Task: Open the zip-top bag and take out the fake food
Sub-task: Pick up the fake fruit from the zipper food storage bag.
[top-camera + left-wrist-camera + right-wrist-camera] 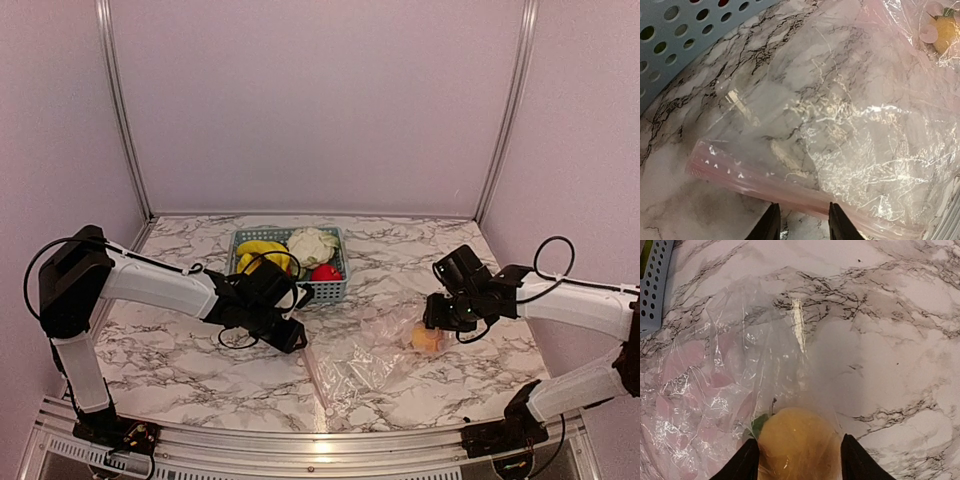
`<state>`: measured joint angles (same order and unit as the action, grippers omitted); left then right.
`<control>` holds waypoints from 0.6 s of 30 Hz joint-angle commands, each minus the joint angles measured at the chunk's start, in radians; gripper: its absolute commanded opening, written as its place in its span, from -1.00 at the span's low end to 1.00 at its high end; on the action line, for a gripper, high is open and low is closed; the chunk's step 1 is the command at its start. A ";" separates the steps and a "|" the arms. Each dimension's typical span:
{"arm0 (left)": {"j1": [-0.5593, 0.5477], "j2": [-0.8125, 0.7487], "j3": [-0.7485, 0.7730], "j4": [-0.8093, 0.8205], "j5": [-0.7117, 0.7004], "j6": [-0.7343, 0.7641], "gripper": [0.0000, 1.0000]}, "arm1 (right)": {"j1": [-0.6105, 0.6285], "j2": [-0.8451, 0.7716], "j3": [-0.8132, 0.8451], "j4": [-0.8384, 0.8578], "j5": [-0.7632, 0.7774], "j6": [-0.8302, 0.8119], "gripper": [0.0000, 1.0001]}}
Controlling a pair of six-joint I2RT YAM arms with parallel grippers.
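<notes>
The clear zip-top bag (pixel 360 365) lies crumpled on the marble between the arms. Its pink zipper strip (pixel 765 182) runs just past the tips of my left gripper (pixel 802 222), which stands open over bare marble with nothing between its fingers. Inside the bag's right end sits an orange fruit (pixel 795 445) with a green leaf. My right gripper (pixel 799 460) is open and straddles this fruit through the plastic, the left finger against it and a small gap at the right finger. More fake food lies in the basket: yellow bananas (pixel 262 252), a white cauliflower (pixel 312 245), a red apple (pixel 325 272).
The light blue slotted basket (pixel 330 290) stands behind the bag at the table's middle, close to my left gripper (pixel 293 338). Walls close the table on the far, left and right sides. Marble shows to the right of the orange fruit (pixel 426 340).
</notes>
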<state>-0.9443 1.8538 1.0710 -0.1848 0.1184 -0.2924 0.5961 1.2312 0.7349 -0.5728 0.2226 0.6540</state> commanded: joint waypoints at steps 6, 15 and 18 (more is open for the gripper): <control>0.004 0.021 0.039 -0.024 -0.003 0.026 -0.31 | 0.001 0.081 0.010 0.088 -0.058 -0.031 -0.32; 0.008 0.044 0.057 -0.041 -0.023 0.037 -0.34 | 0.064 0.046 0.115 0.006 -0.009 0.005 -0.95; 0.008 0.052 0.067 -0.055 -0.051 0.038 -0.37 | 0.087 0.037 0.150 -0.016 0.002 0.019 -1.00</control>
<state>-0.9413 1.8820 1.1046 -0.2020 0.1085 -0.2676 0.6514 1.2949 0.8104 -0.5457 0.1974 0.6479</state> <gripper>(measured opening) 0.321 0.008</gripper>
